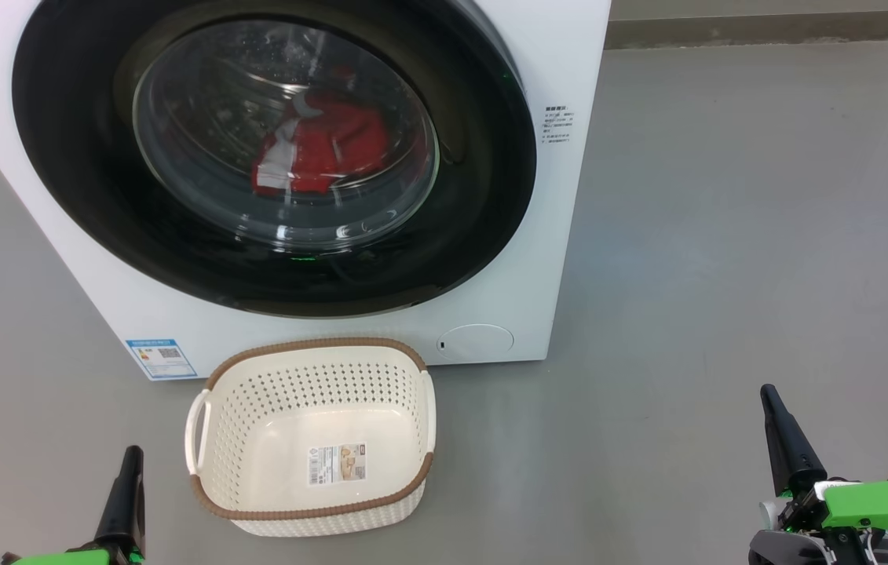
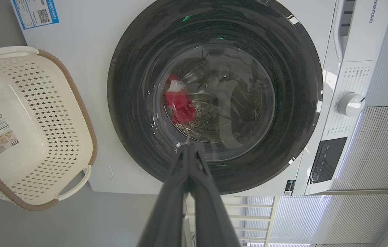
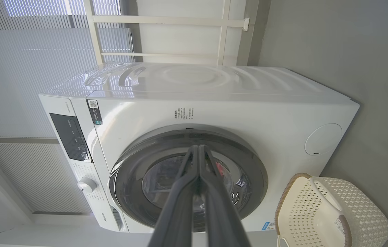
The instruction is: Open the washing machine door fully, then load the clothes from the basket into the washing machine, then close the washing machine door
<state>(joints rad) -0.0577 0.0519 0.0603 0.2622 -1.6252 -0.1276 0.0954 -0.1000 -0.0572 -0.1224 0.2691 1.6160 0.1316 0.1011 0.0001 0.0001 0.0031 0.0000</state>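
Head view has the left gripper at the near left and the right gripper at the near right, each with its two dark fingers pressed tight together, grasping nothing and touching nothing. Between them and farther off, the basket stands on the grey floor just in front of the washing machine, its labelled base bare. The washing machine door lies closed flat against the machine's front, and the clothes rest inside, red behind the glass.
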